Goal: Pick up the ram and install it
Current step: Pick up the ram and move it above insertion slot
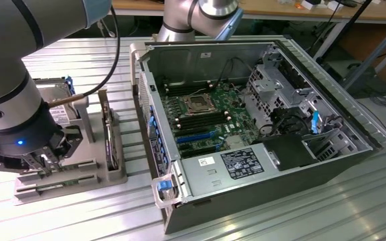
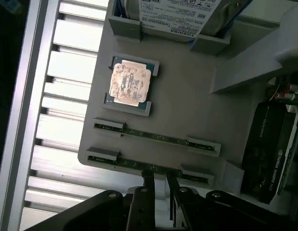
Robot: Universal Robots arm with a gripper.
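The arm (image 1: 12, 95) reaches down over a grey tray (image 1: 109, 176) that sits on the slatted bench (image 1: 79, 216), at the exterior view's left of the open case (image 1: 200, 55). The fingers (image 1: 43, 164) hang just above the near end of the tray.

In the wrist view the tray (image 2: 187, 96) carries two thin green sticks on edge, each held in small grey brackets at both ends. The ram (image 2: 132, 164) is the one closer to the fingers (image 2: 148, 185); the second stick (image 2: 156, 137) runs parallel just beyond it, apart from it. The fingers are spread a little, with a narrow gap of grey tray showing between them and nothing pinched there. Both tips come up against the ram's near edge around the middle of its length, side by side along the stick. Whether they touch it cannot be told. The ram still sits in its brackets.

Further along the tray a square silver processor (image 2: 130, 84) lies flat in its own recess, and past that a hard drive (image 2: 180, 14) stands in end brackets. A black graphics card (image 2: 270, 149) stands on edge beside the sticks' far ends.

In the case, the motherboard (image 1: 206, 115) lies exposed, with its dark slots next to the socket.
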